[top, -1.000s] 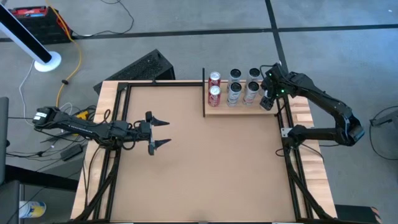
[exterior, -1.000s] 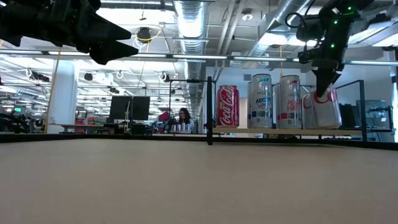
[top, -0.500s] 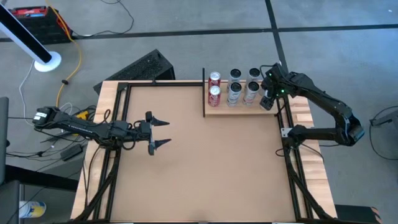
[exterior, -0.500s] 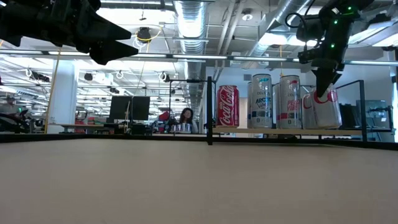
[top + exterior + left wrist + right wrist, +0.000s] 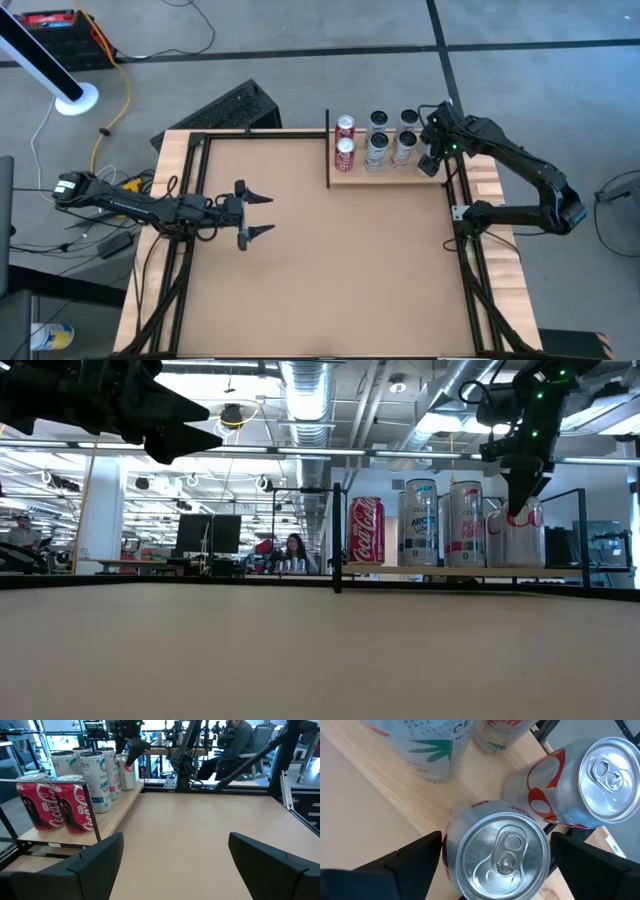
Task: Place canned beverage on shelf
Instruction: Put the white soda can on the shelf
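**Can set on the shelf, release in hand: your next move is a straight lift clear**

Start with the brown tabletop (image 5: 320, 260), which is bare across its middle. At its far edge lies the shelf (image 5: 385, 176), the pale wood board with a thin black upright bar (image 5: 328, 148) on its short edge. It carries two red cola cans (image 5: 345, 142) next to the bar and a group of pale cans (image 5: 390, 138) beside them.

Your left arm waits over the left side of the table, and the left gripper (image 5: 258, 213) hangs with its fingers spread and nothing between them.

Your right gripper (image 5: 430, 160) is at the shelf's right end, pointing down over the silver and red can (image 5: 499, 851), the task's canned beverage. In the right wrist view that can stands upright on the shelf board, directly between the two fingers (image 5: 405, 862), with a gap showing on either side of its rim. So the fingers stand apart around the can, not clamped on it. A second silver and red can (image 5: 582, 787) stands just beside it, seemingly touching.

By these pictures, you are at the release step and the placing looks nearly done. The next move calls for raising the gripper straight up. The neighbouring can is close to one finger, so any sideways drift could knock it, or tip the can you just set down. Only swing away once the fingertips are above the can tops.
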Controlling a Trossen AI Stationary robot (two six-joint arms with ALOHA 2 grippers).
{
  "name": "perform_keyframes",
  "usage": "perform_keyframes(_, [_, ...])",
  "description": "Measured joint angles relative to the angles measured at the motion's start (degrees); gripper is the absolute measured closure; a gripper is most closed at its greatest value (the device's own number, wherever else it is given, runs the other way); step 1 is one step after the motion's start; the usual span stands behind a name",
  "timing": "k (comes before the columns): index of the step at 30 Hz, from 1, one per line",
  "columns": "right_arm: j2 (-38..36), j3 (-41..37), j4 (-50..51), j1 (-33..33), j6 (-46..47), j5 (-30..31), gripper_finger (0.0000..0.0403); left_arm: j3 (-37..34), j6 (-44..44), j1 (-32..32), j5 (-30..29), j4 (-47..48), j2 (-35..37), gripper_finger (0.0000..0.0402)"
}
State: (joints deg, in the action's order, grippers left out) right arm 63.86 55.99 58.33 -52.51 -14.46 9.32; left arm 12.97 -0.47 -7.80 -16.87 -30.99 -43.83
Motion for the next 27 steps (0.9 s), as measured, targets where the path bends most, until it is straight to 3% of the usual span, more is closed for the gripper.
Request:
perform_keyframes(10, [-0.17, 0.00, 0.33, 1.87, -0.15, 0.19, 0.0014, 0.00, 0.00, -0.01, 0.03, -0.04, 0.00, 0.0056])
perform_keyframes(16, [-0.17, 0.21, 0.67, 4.40, 0.00, 3.91, 0.0015, 0.00, 0.00, -0.01, 0.60, -0.06, 0.00, 0.0056])
perform_keyframes(27, [-0.17, 7.87, 3.04, 9.53, 1.65, 5.88, 0.0015, 0.00, 0.24, 0.01, 0.62, -0.06, 0.02, 0.0056])
